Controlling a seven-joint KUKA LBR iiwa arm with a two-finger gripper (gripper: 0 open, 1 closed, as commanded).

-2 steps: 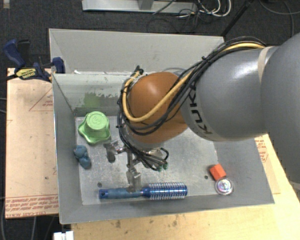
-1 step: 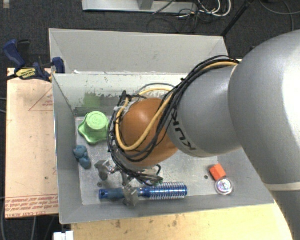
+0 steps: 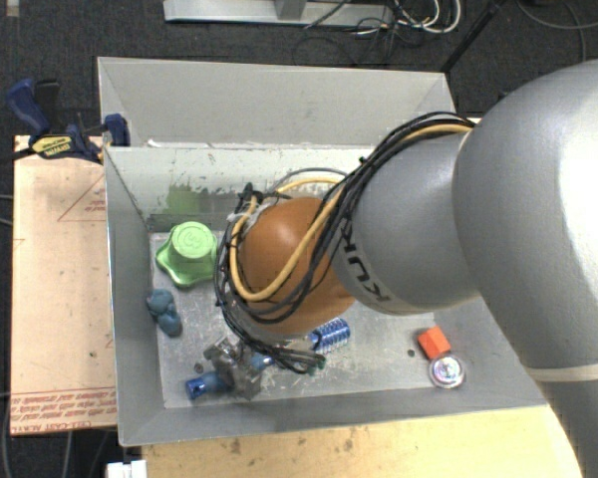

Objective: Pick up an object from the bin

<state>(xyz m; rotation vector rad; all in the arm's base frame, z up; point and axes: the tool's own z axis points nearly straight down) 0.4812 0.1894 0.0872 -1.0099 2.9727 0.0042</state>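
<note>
From the overhead camera, I have the gripper low at the floor of the bin, near the front left and just beside a small blue piece. Cables crowd it, so I cannot tell whether the claw is released or clenched. I judge nothing is lifted yet, so the grasp and the raise are both left to do. The green cup, blue-grey lump, striped blue cylinder and orange block lie apart.

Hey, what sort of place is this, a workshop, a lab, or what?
Most likely a robotics lab or test cell: a large robot arm reaches into a grey metal bin holding a green cup and other small things, with cables on the dark floor behind.
</note>
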